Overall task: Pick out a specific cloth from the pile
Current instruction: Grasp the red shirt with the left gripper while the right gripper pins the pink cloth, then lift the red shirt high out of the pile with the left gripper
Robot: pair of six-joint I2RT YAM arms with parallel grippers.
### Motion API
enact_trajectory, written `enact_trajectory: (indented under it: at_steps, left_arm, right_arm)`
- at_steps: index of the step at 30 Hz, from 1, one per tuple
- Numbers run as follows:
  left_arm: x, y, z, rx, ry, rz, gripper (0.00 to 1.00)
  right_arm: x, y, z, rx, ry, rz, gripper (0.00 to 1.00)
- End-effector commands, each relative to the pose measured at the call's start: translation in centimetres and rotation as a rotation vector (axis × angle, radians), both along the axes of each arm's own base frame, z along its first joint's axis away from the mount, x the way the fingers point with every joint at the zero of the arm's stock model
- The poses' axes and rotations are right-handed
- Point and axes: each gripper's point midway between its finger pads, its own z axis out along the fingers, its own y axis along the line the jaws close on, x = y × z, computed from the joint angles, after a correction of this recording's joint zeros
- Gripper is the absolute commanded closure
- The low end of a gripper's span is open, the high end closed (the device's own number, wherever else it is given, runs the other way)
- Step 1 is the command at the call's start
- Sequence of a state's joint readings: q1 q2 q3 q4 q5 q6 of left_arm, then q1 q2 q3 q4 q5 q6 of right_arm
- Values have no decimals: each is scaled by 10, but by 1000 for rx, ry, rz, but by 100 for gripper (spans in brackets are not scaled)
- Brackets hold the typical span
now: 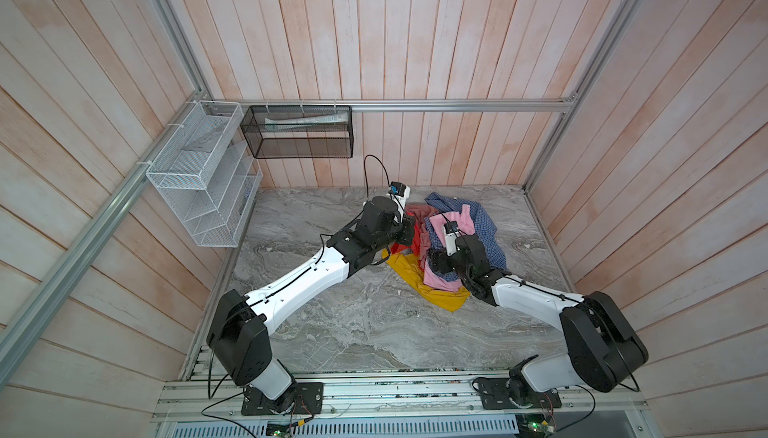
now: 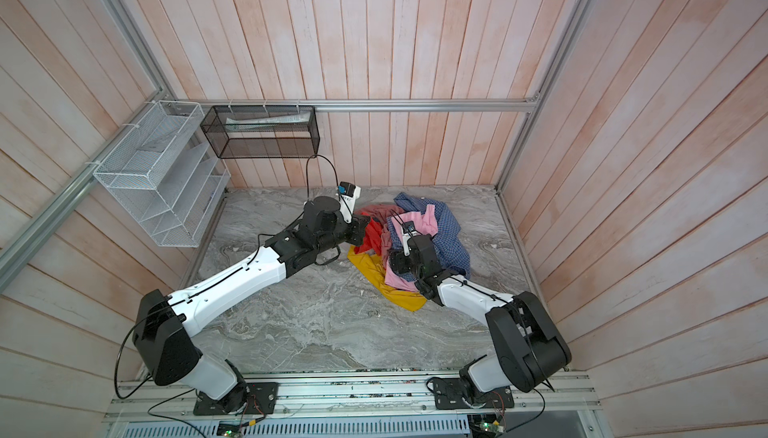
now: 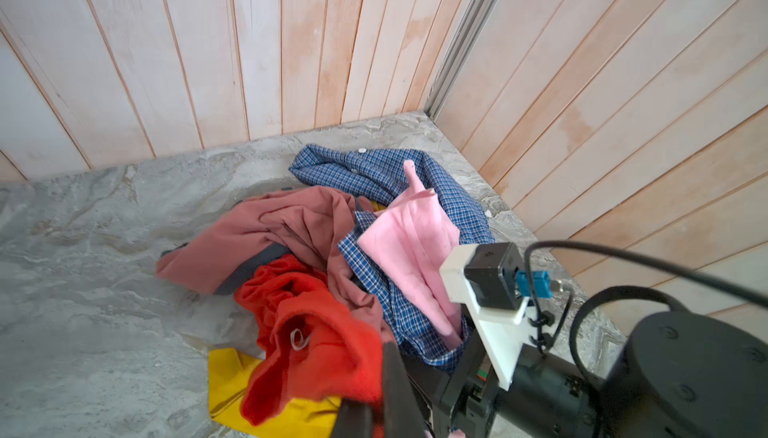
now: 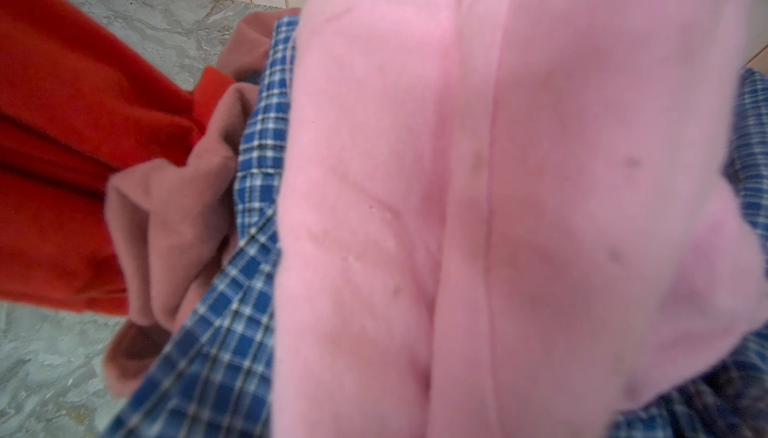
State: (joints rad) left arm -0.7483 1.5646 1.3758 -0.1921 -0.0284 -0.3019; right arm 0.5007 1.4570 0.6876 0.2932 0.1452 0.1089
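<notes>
Cloth (image 3: 316,348) sits pinched between the closed left fingers (image 3: 394,375).

On table (image 1: 332,324), right of middle, toward back: pile (image 1: 436,284). At pile's left edge: cloth (image 2: 370,238). Along back and right: shirt (image 1: 486,228). On walls, back left: 2 baskets (image 1: 199,174).

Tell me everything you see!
bright red thin fabric cloth: one, red, left of pile
blue checked shirt: one, blue-white, pile's right
light pink garment: one, pink, on top
dusty-rose garment: one, rose, back left
mustard-yellow garment: one, yellow, front bottom
white wire rack: one, white, left wall
black mesh basket: one, black, back wall
grey marbled table: one, grey, underneath
left arm: one, white-black; jaws shut on red cloth
right arm: one, white-black; jaws hidden in pile
</notes>
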Motion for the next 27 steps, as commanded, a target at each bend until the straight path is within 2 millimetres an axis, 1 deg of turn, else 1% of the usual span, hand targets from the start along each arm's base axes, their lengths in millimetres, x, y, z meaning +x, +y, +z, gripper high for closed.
enact_trajectory:
  at_steps: [1, 10, 14, 22, 27]
  left_arm:
    - [-2, 16, 80, -88, -175, 41, 100]
    - [-10, 46, 111, -75, -249, 125, 100]
    - [-15, 59, 122, -74, -274, 158, 100]
    - [-27, 75, 140, -95, -301, 183, 100]
    - [-36, 89, 154, -110, -321, 210, 100]
  right_arm:
    - [2, -25, -19, -54, 60, -96, 14]
    - [5, -28, -20, -47, 68, -107, 13]
    - [7, -30, -21, -48, 74, -122, 13]
    - [10, -31, -26, -52, 90, -133, 13]
    - [11, -32, -26, -52, 90, -139, 13]
